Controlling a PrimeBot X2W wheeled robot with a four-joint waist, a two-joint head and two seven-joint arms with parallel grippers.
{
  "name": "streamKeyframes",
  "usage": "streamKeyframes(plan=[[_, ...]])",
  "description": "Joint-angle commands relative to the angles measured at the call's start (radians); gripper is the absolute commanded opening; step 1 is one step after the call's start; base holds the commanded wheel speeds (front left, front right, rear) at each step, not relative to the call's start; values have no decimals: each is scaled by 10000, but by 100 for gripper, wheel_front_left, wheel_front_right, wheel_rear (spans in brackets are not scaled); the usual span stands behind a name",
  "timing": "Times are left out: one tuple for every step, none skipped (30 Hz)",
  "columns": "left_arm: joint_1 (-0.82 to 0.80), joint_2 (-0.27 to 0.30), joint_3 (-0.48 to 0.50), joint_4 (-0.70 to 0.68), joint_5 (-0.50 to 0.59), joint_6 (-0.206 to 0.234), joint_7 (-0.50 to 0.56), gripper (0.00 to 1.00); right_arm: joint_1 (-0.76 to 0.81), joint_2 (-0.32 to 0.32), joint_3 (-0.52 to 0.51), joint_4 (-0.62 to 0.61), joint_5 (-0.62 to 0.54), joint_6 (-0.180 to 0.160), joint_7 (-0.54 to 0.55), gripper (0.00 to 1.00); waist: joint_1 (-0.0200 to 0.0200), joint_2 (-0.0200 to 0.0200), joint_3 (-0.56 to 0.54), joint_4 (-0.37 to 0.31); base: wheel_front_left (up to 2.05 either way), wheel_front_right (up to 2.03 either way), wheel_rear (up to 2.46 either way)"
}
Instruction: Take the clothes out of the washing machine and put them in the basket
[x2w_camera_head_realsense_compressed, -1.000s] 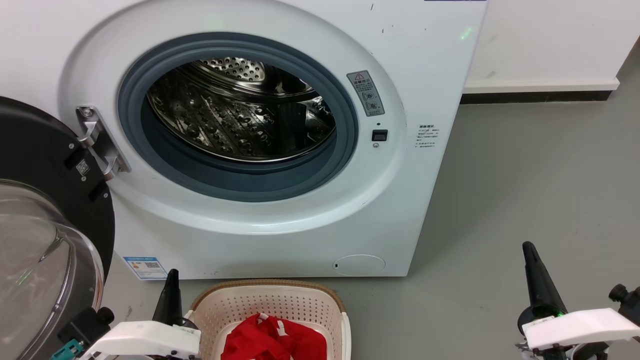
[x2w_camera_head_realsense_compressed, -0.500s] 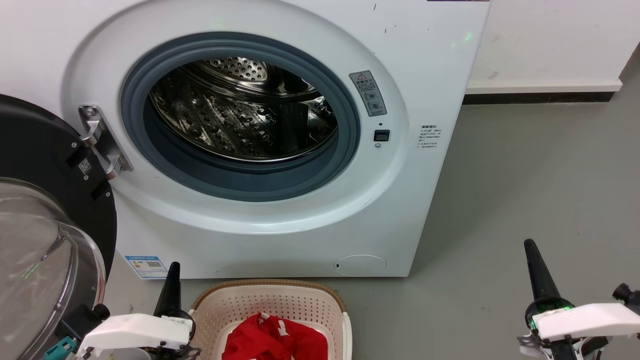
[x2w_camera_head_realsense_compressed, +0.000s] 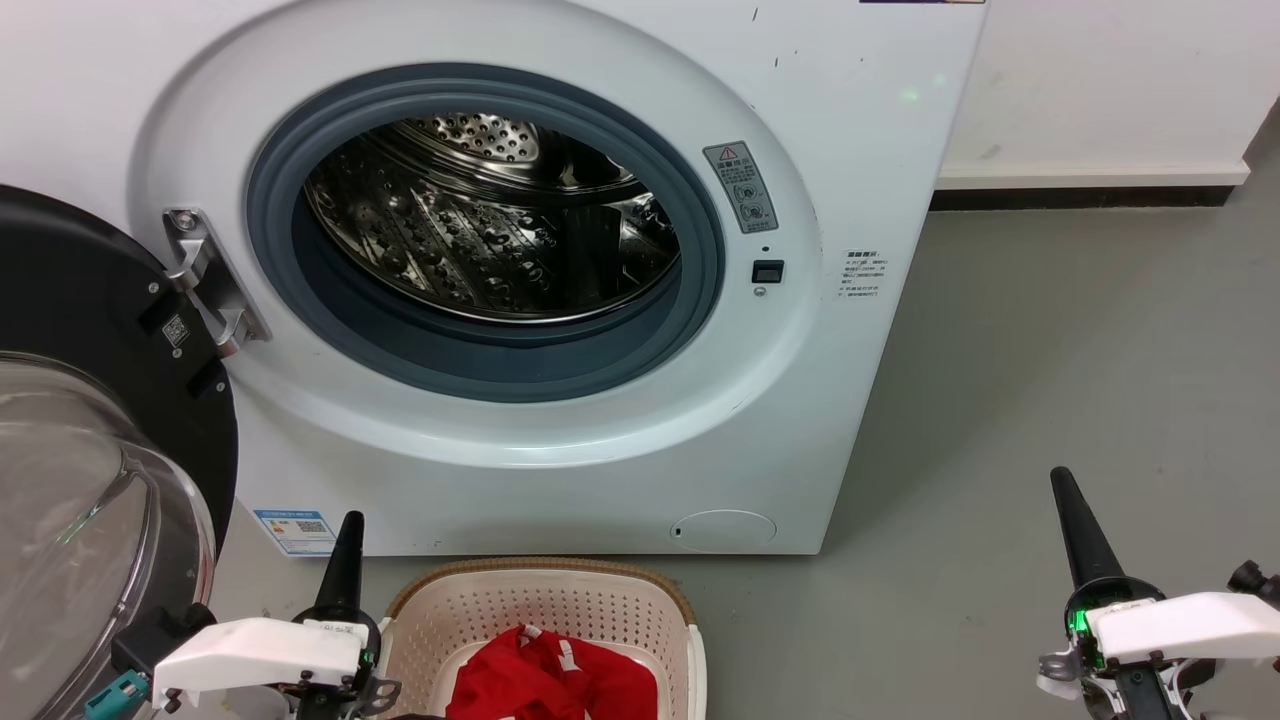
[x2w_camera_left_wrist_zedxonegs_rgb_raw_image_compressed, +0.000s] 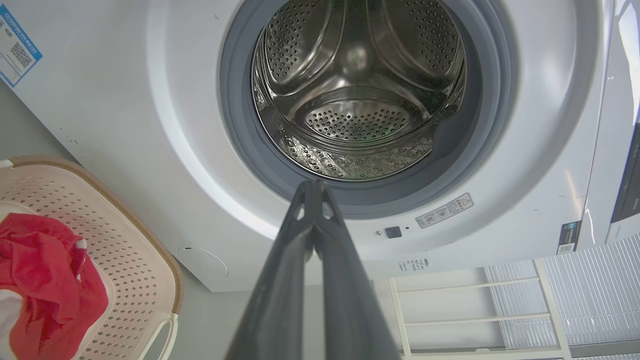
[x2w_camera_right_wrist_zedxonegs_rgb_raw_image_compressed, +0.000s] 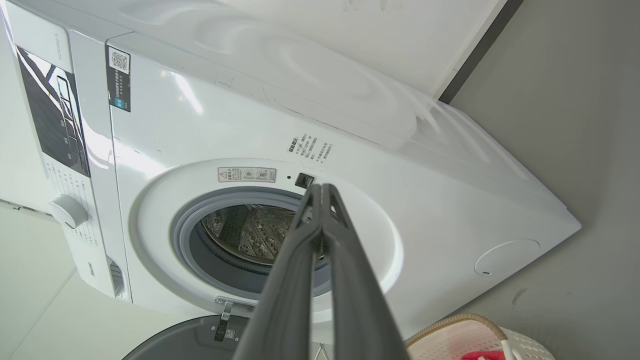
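The white washing machine (x2w_camera_head_realsense_compressed: 840, 130) stands with its door swung open, and its steel drum (x2w_camera_head_realsense_compressed: 490, 220) holds nothing I can see. Red clothes (x2w_camera_head_realsense_compressed: 550, 680) lie in the cream basket (x2w_camera_head_realsense_compressed: 540, 600) on the floor just in front of the machine. My left gripper (x2w_camera_head_realsense_compressed: 350, 525) is shut and empty, just left of the basket. My right gripper (x2w_camera_head_realsense_compressed: 1062, 482) is shut and empty, over bare floor well right of the machine. The left wrist view looks into the drum (x2w_camera_left_wrist_zedxonegs_rgb_raw_image_compressed: 360, 90) past shut fingers (x2w_camera_left_wrist_zedxonegs_rgb_raw_image_compressed: 312, 187), with the clothes (x2w_camera_left_wrist_zedxonegs_rgb_raw_image_compressed: 45, 280) at its left edge.
The open black-rimmed glass door (x2w_camera_head_realsense_compressed: 90, 480) stands at the far left, close to my left arm. Grey floor (x2w_camera_head_realsense_compressed: 1050, 350) stretches right of the machine to a white wall with a dark skirting. A white shelf unit (x2w_camera_left_wrist_zedxonegs_rgb_raw_image_compressed: 470, 310) shows in the left wrist view.
The head camera has drifted slightly, shifting the scene a little right. Both arms have shifted a little away from the bottom edge. Both grippers stay shut; the clothes lie unmoved.
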Motion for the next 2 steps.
streamKeyframes(plan=[[-199,0,62,-15,-239,-74,66,0,-217,-45,-40,9,264,-1,45,0,0,0,0,5,0,0,0],[-217,-1,68,-7,-338,-91,90,0,-229,-44,-51,27,363,-1,79,0,0,0,-1,8,0,0,0]])
